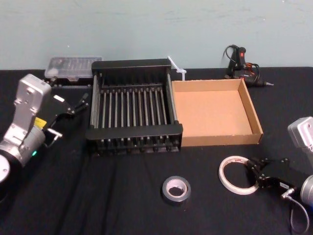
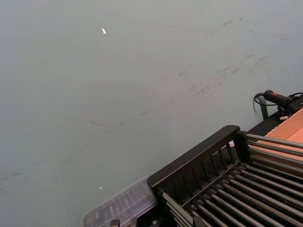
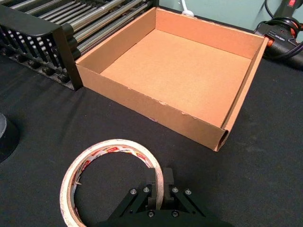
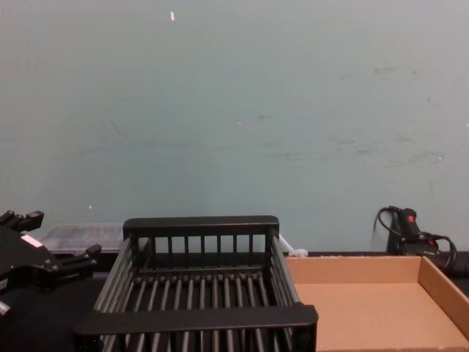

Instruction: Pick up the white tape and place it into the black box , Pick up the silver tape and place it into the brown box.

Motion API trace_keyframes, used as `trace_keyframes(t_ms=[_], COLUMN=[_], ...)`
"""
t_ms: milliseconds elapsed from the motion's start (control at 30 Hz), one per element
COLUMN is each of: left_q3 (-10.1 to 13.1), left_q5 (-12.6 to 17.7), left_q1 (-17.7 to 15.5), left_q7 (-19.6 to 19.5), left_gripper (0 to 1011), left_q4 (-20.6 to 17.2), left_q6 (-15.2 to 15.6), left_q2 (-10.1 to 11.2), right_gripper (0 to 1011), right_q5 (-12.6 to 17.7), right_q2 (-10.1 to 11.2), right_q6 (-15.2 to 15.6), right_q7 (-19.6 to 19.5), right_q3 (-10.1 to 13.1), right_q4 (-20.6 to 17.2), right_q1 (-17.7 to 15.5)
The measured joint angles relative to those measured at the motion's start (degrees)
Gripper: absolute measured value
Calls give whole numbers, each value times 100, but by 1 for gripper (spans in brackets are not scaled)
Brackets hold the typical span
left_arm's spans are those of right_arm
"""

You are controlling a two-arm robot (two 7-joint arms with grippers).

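The white tape (image 1: pixel 230 171) lies flat on the black cloth at the front right, its red-marked ring (image 3: pixel 94 161) showing in the right wrist view. My right gripper (image 1: pixel 253 171) is shut on the ring's right side (image 3: pixel 161 178), with one finger inside and one outside. The silver tape (image 1: pixel 176 189) lies flat left of it, and its edge (image 3: pixel 5 137) shows in the right wrist view. The black box (image 1: pixel 134 134) stands mid-table with nothing in it. Beside it on the right, the brown box (image 1: pixel 254 115) holds nothing. My left gripper (image 1: pixel 80 104) hovers open left of the black box (image 4: pixel 198 317).
A clear plastic case (image 1: pixel 73 66) sits behind the black box at the back left. A black glue gun (image 1: pixel 239 61) with its cable lies behind the brown box. A white item (image 1: pixel 177 68) pokes up between the boxes. A wall stands close behind the table.
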Motion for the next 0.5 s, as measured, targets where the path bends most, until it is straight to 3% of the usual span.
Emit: trace_keyframes(t_ms=[500], left_q3=[0], left_q5=[0], left_q1=[0], left_q7=[0], left_gripper=[1001], left_q4=[0], left_q6=[0], left_q2=[0], right_gripper=[95], right_q5=[58], right_q2=[44], right_q6=[-119], right_q7=[214], right_q3=[23], right_q4=[-12], right_q1=[-20])
